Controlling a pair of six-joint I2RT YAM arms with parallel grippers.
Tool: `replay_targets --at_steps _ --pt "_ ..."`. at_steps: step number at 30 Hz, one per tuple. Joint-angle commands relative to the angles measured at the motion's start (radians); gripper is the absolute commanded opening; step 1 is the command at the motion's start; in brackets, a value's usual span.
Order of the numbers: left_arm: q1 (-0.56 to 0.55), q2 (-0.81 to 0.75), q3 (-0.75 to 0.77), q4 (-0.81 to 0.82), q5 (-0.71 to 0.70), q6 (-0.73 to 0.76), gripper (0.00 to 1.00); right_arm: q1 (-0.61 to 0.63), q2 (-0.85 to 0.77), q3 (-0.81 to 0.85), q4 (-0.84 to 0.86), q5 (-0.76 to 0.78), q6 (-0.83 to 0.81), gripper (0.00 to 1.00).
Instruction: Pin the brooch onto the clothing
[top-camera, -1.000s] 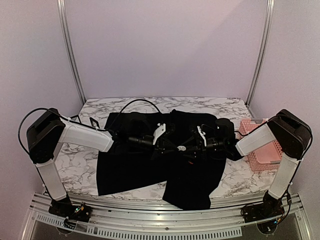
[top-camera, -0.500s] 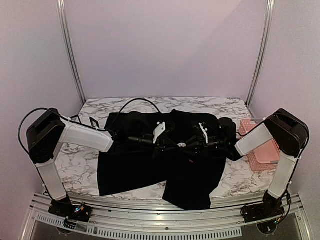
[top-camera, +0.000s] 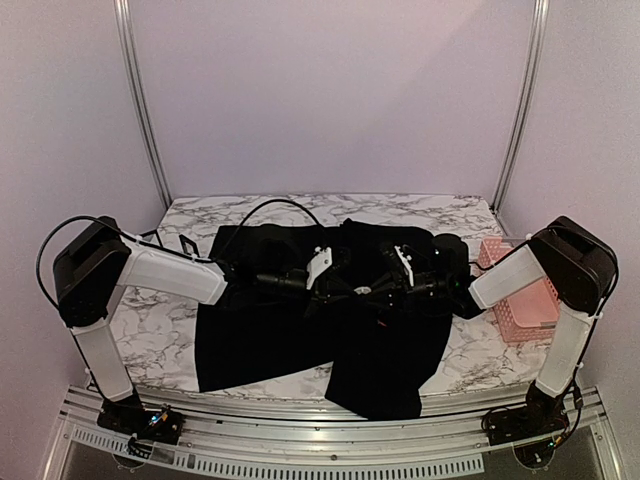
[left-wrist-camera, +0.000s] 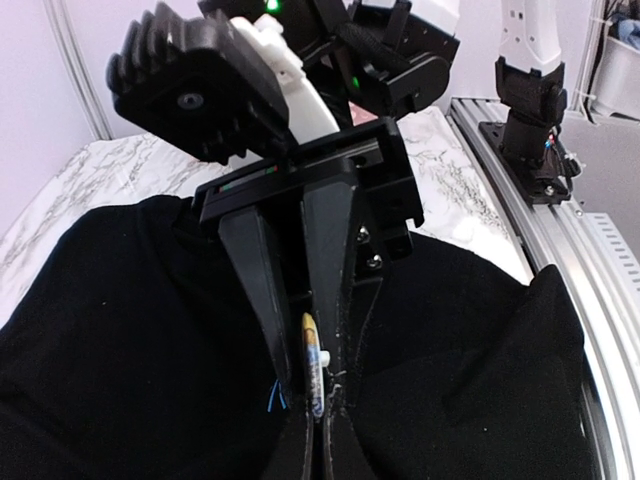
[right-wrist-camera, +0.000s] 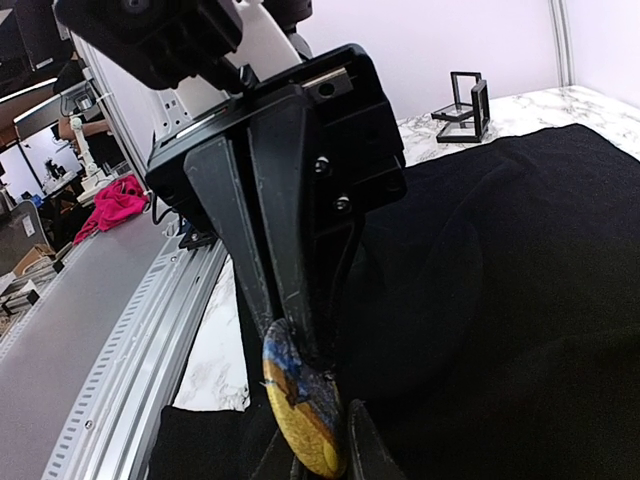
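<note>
My left pincer clamps the brooch (right-wrist-camera: 300, 412) over the shirt (top-camera: 260, 340); right pincer is closing at its rim, grip unclear. Basket (top-camera: 530, 320) contents: can't tell.

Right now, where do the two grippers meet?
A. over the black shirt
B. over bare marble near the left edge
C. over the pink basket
A: the left gripper and right gripper face tip to tip above the shirt, away from the basket.
</note>
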Motion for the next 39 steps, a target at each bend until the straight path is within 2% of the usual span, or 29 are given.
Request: replay_targets --at_steps 1,9,39 --pt "-0.054 -0.021 -0.013 -0.063 0.062 0.079 0.00 -0.025 0.017 0.033 0.017 0.067 0.041 0.11" --pt "-0.066 -0.031 -0.023 -0.067 0.062 0.202 0.00 -0.032 0.029 0.058 -0.007 0.064 0.076 0.09" --pt "-0.079 -0.036 -0.046 -0.107 0.025 0.559 0.00 -0.091 0.043 0.004 0.230 0.013 0.322 0.08"
